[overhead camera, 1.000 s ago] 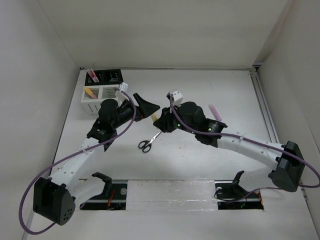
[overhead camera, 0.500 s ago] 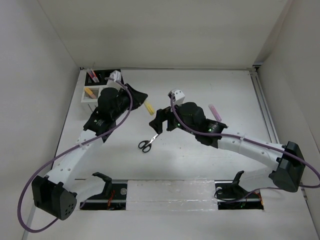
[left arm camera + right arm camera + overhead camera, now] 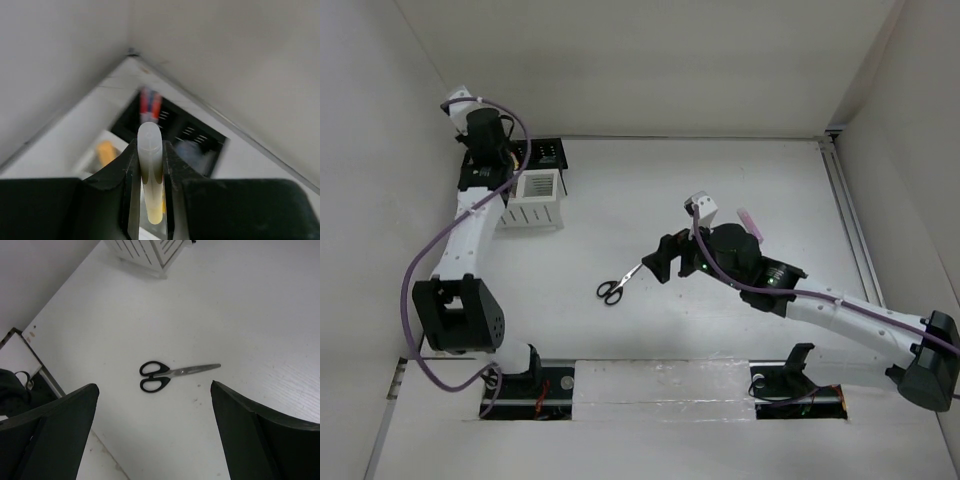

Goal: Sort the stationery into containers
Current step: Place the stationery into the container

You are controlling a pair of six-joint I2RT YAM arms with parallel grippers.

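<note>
My left gripper (image 3: 150, 146) is shut on a stubby yellow marker (image 3: 150, 170) with a clear cap. It hangs high over the far left corner, above the black mesh holder (image 3: 200, 135) and the white slatted organizer (image 3: 92, 155). Red pens (image 3: 149, 103) stand in the mesh holder, and an orange marker (image 3: 106, 152) lies in the organizer. Black-handled scissors (image 3: 618, 284) lie flat mid-table. My right gripper (image 3: 154, 386) stands open just to the right of the scissors (image 3: 170, 374), with nothing between its fingers. A pink marker (image 3: 750, 222) lies behind the right arm.
The left wall and back wall meet close to the left arm (image 3: 470, 215). The white organizer (image 3: 535, 195) and mesh holder (image 3: 545, 152) stand side by side at the far left. A slot with cables runs along the table's near edge (image 3: 660, 380).
The left arm has carried the yellow marker from mid-table up to the far left corner over the containers. My right gripper has opened and drawn back to the right.
</note>
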